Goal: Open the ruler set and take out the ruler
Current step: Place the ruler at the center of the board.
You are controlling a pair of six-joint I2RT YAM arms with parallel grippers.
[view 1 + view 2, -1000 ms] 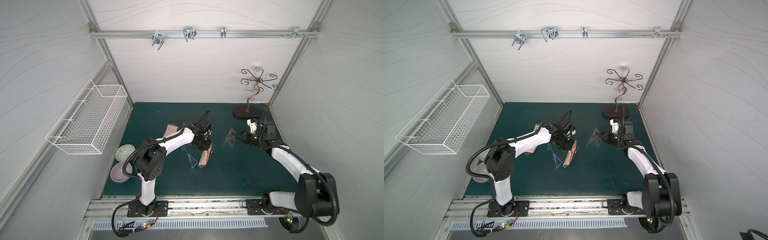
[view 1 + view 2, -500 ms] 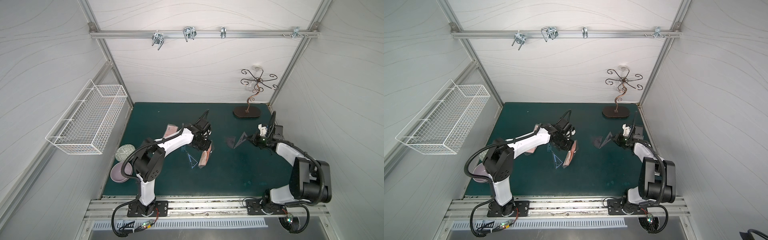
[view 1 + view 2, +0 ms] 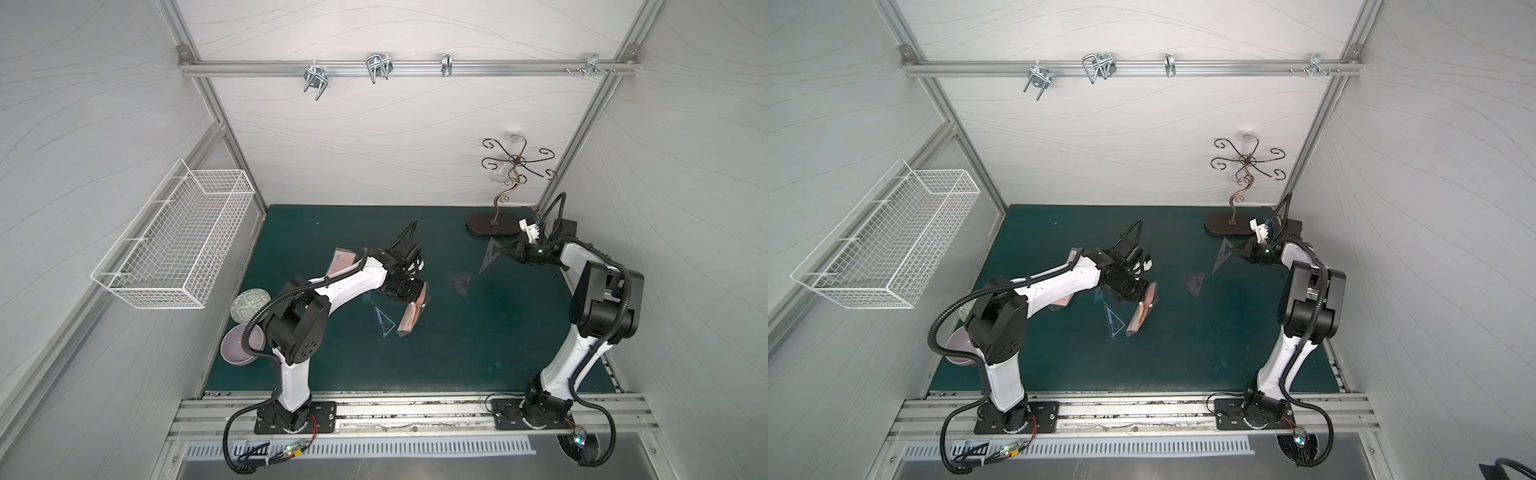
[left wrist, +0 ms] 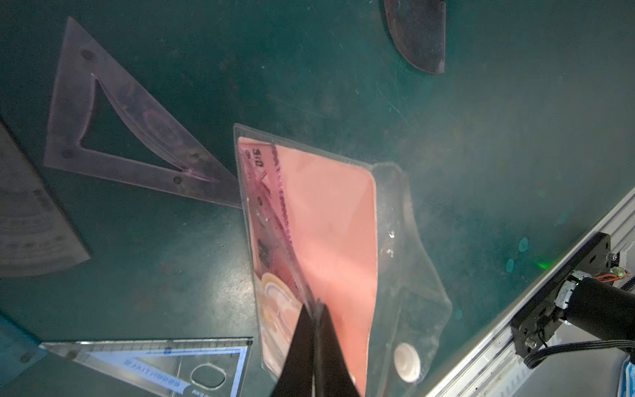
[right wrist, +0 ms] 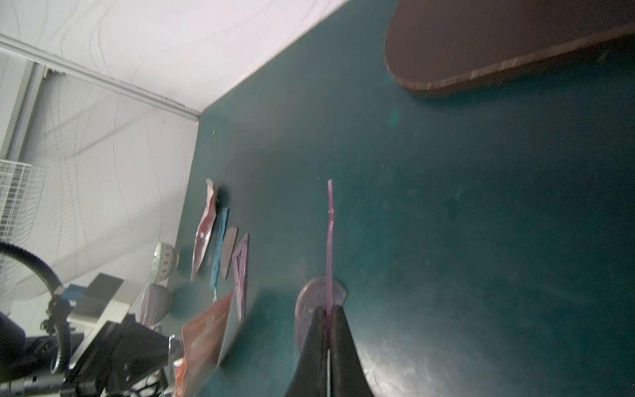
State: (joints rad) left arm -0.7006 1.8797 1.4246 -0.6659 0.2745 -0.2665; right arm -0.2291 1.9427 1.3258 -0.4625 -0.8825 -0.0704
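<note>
Ruler set pouch (image 3: 413,309), clear with a pink card and a ruler (image 4: 271,206) inside, near the middle of the bench (image 3: 478,340). Tilted up, flap unsnapped. Pinched at its upper edge by left end effector (image 4: 314,306), jaws tight on the plastic. Lower end just beside a blue set square (image 3: 384,326). Right end effector (image 5: 328,309) clamped on a purple set square (image 5: 330,223), held on edge near the stand base (image 3: 494,226).

White wave-patterned walls (image 3: 374,137) enclosed a dark green mat (image 3: 457,353); a wire basket (image 3: 174,249) hung left, a metal rail (image 3: 415,68) far.
</note>
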